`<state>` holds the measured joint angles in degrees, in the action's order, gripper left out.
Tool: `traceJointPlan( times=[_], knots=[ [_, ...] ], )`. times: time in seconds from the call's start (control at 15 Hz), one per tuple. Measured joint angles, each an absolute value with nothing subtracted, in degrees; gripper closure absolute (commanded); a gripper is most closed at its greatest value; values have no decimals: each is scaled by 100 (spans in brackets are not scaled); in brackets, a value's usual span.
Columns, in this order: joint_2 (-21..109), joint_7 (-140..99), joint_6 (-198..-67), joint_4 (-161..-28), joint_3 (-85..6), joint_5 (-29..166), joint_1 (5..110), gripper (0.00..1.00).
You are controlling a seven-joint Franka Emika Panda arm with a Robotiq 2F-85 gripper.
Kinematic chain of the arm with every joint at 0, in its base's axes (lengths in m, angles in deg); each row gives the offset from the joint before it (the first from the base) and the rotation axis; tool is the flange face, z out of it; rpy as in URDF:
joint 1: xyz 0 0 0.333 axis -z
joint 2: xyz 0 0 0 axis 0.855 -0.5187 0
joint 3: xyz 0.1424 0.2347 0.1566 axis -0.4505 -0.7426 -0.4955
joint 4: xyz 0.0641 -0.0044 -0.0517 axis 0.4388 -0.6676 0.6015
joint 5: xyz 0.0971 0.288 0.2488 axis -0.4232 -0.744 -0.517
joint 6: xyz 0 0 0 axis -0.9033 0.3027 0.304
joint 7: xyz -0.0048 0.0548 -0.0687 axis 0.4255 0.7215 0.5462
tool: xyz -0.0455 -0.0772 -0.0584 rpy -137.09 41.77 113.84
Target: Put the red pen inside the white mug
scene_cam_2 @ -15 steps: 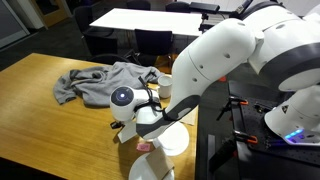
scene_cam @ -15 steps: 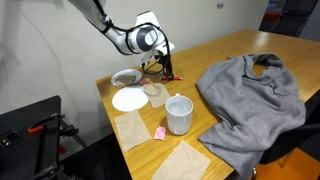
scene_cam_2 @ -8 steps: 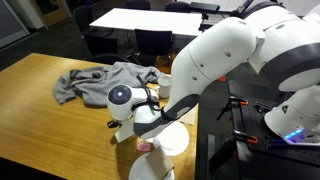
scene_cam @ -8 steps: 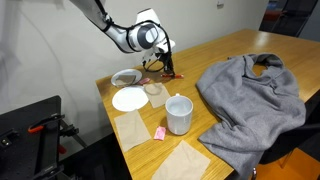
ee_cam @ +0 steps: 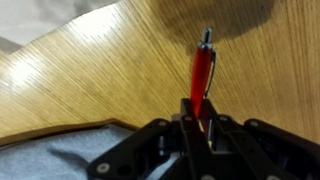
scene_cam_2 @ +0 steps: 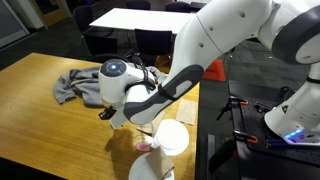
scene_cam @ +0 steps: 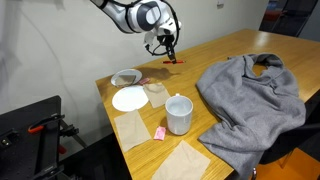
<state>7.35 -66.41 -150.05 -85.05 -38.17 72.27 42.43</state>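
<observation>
My gripper [scene_cam: 169, 47] is shut on the red pen [scene_cam: 172, 60] and holds it in the air above the back of the wooden table. In the wrist view the thin red pen [ee_cam: 202, 72] sticks out from between the shut fingers [ee_cam: 196, 122] over bare wood. The white mug [scene_cam: 179, 113] stands upright near the table's front, well apart from the gripper, with its opening facing up. In an exterior view the big arm [scene_cam_2: 150, 90] hides the gripper and pen.
A flat white plate [scene_cam: 129, 98] and a shallow bowl [scene_cam: 126, 77] lie at the table's left side. Brown napkins [scene_cam: 132, 127] and a small pink block [scene_cam: 160, 132] lie by the mug. A grey sweater [scene_cam: 250, 95] covers the right half.
The gripper has risen from the table surface with the red pen in it and moved slightly right. The mug and other things have not moved.
</observation>
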Motion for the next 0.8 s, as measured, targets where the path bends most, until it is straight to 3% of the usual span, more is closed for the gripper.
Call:
traceJointPlan(
  times=[0.4, 0.8],
  knots=[
    [1653, -5586, -13870, -8864, -4039, 6988, 4522, 97],
    [2545, -5526, -13719, -9598, -3972, 7186, 4408, 97]
  ],
)
